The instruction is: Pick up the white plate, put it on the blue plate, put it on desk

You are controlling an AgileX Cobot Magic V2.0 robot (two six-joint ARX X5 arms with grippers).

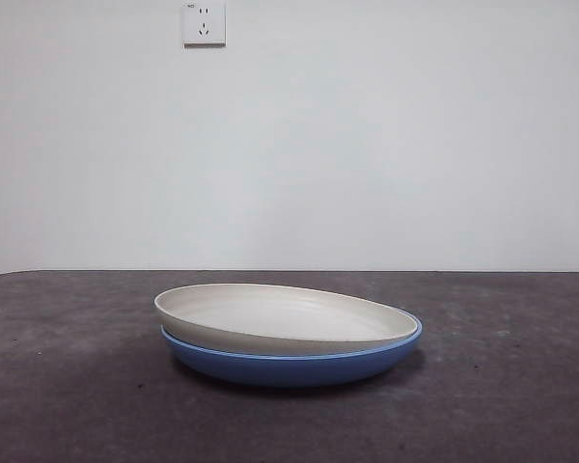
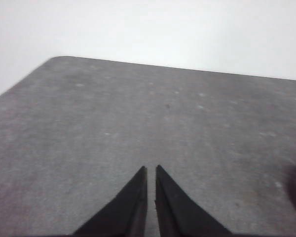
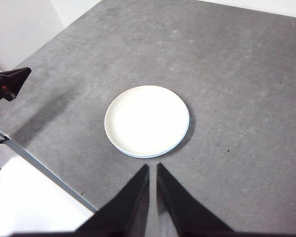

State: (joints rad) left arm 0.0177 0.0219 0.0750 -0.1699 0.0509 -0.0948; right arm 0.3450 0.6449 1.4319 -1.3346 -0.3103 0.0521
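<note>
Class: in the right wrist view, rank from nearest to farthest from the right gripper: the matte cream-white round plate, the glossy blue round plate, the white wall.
From the right gripper:
1. Matte cream-white round plate, stacked on top, just ahead.
2. Glossy blue round plate, directly beneath; these two are too close to call.
3. White wall, beyond the grey desk's edge, farthest.

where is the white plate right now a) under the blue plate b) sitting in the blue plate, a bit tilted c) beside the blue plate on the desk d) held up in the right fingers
b: the front view shows the white plate resting inside the blue plate, one side riding higher, with no gripper on it.
</note>
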